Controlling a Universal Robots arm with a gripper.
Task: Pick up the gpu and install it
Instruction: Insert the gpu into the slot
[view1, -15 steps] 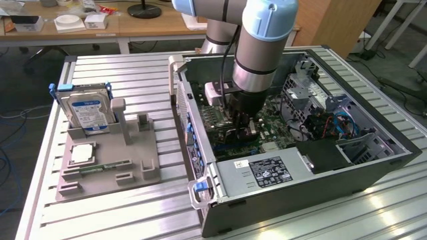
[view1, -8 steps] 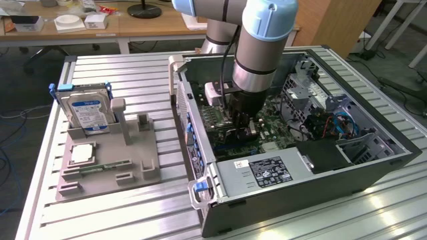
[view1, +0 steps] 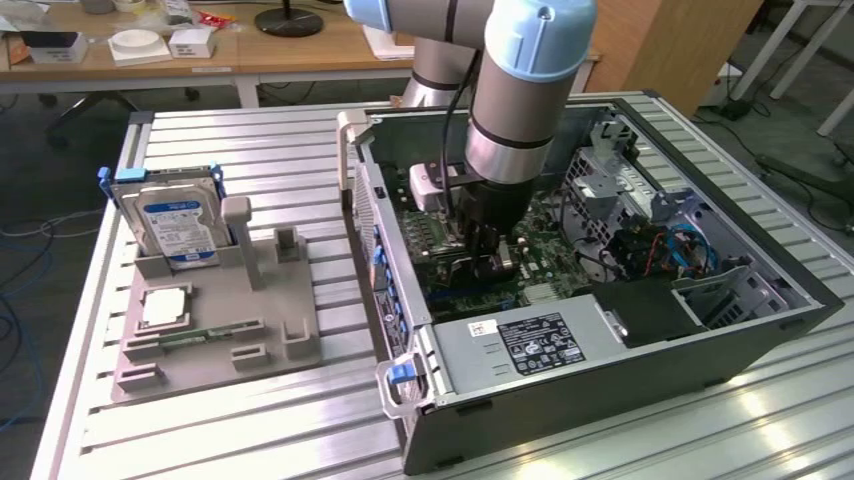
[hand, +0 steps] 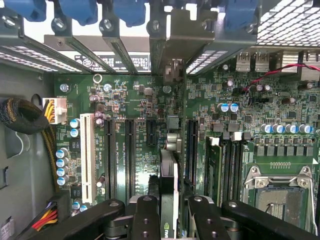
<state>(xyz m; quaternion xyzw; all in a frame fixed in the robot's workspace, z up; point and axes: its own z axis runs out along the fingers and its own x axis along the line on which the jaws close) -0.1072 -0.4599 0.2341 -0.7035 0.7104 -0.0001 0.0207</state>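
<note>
My gripper (view1: 489, 258) is down inside the open computer case (view1: 694, 345), over the green motherboard (view1: 534, 262). In the wrist view the gpu (hand: 169, 172) stands edge-on between my black fingers (hand: 145, 216), and my gripper (hand: 170, 210) is shut on it. The card stands upright over the motherboard (hand: 125, 95), between two long black expansion slots (hand: 129, 155). Its silver bracket (hand: 181, 45) reaches up to the rear slot openings of the case. Whether the card's lower edge sits in a slot is hidden.
A grey fixture tray (view1: 267, 300) lies at the exterior view's left, holding an upright hard drive (view1: 174, 225), a memory stick (view1: 203, 333) and a square chip (view1: 163, 307). Inside the case are the power supply (view1: 534, 345), cable bundles (hand: 20, 117), a memory stick (hand: 214, 167) and the processor socket (hand: 280, 195).
</note>
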